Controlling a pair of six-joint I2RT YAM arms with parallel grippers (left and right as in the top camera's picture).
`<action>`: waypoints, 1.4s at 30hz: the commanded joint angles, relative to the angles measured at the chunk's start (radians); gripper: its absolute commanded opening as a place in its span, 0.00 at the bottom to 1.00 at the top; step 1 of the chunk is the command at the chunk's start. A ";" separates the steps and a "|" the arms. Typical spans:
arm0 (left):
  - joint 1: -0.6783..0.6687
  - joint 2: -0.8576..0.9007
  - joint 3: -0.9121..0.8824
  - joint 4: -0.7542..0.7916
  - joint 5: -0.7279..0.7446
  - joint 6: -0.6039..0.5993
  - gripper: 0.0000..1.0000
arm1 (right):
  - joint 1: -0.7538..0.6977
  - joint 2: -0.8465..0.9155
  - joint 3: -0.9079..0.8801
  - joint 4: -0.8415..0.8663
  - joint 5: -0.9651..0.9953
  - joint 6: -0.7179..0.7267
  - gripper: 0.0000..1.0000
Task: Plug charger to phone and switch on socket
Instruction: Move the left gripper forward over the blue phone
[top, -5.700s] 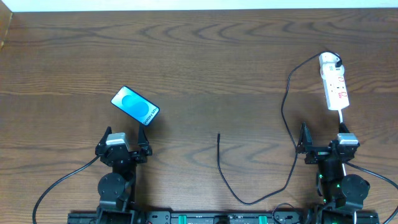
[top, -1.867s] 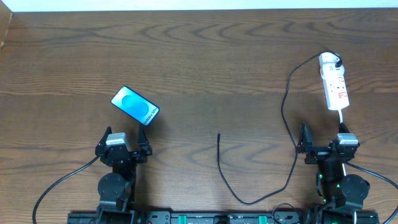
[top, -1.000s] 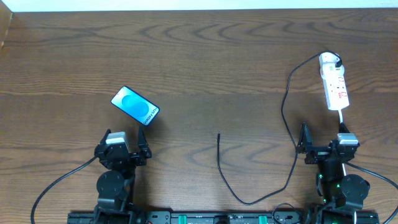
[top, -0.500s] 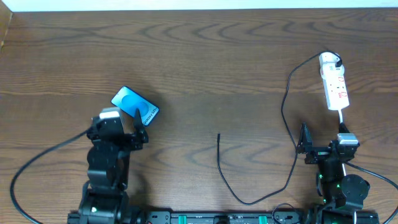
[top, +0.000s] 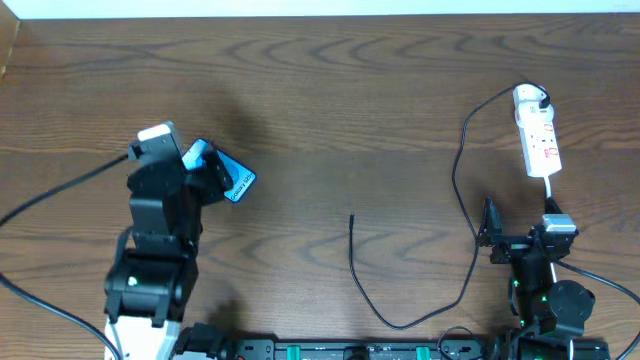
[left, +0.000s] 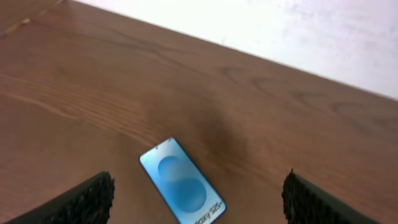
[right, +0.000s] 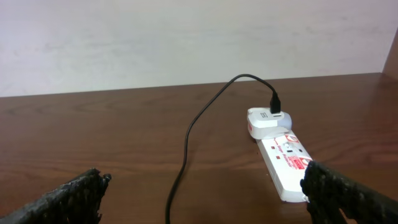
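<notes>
Left gripper (left: 200, 200) hangs with fingers apart, empty, above the phone (left: 179, 182), which lies flat just ahead between them. Right gripper (right: 208, 196) is wide apart and empty. The socket (right: 285, 163) sits ahead to its right, the charger (top: 352, 250) trailing left, tip loose. Judged: phone unplugged, switch state unclear.

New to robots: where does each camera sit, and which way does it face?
Overhead: above the table, looking straight down; both arms show, the left arm partly covering the phone, the right arm near the socket.
Left wrist: on the left arm, looking down at the phone; its two fingers show at the bottom corners.
Right wrist: on the right arm, facing the socket and charger; its fingers likewise show.
Shared: overhead and left wrist both show the phone; overhead and right wrist, socket and charger.
</notes>
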 joint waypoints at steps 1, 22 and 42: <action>0.004 0.071 0.162 -0.124 -0.047 -0.106 0.86 | 0.006 -0.006 -0.001 -0.005 0.004 0.012 0.99; 0.004 0.214 0.333 -0.383 0.026 -0.156 0.86 | 0.006 -0.006 -0.001 -0.005 0.004 0.013 0.99; 0.093 0.723 0.613 -0.590 0.055 -0.590 0.86 | 0.006 -0.006 -0.001 -0.005 0.004 0.012 0.99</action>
